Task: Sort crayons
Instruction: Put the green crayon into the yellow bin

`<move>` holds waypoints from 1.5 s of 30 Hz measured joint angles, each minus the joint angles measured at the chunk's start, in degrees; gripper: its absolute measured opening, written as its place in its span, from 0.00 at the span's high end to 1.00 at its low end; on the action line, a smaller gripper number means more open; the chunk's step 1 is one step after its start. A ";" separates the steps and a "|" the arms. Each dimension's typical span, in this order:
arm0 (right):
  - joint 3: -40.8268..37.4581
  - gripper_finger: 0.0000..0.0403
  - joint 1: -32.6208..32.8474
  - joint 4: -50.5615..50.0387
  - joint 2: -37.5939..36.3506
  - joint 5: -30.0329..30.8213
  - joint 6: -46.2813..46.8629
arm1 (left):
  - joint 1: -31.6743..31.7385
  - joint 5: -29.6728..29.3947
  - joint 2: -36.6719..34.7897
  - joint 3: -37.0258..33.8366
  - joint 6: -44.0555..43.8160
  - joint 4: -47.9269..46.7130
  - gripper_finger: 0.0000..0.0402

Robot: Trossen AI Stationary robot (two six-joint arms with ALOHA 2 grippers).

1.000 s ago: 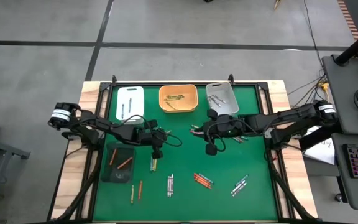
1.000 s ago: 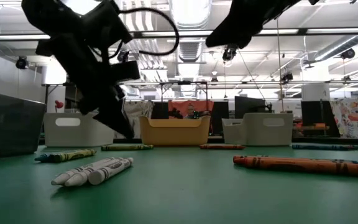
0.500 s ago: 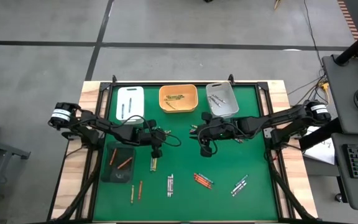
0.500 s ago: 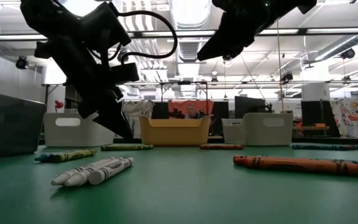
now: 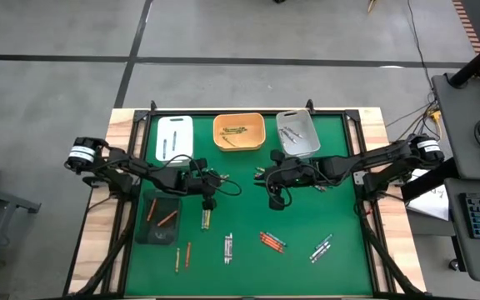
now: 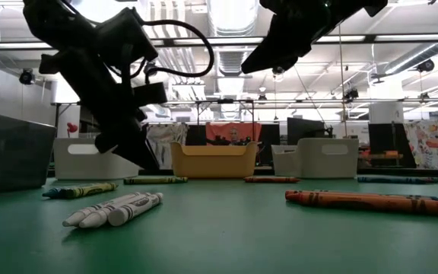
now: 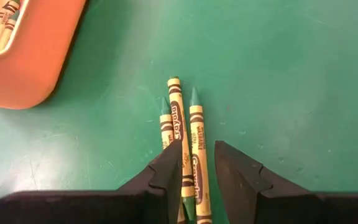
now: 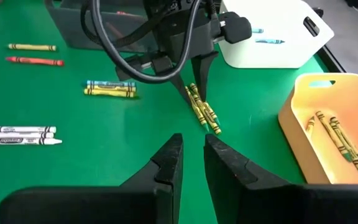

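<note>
Three yellow-green paper-wrapped crayons (image 7: 185, 140) lie side by side on the green felt table (image 7: 291, 74), directly under the left gripper (image 7: 197, 163); its narrowly parted fingers straddle them, and whether it grips one cannot be told. An orange plastic tray (image 7: 23, 56) sits beyond. The right gripper (image 8: 191, 163) hovers nearby, facing the left, fingers narrowly apart, empty. Bare cloth lies between them; grey floor (image 5: 223, 33) surrounds the table.
</note>
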 joint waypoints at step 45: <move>0.02 0.87 0.00 -0.02 -0.02 0.00 -0.03 | -0.48 1.18 1.19 -2.30 -2.02 2.51 0.81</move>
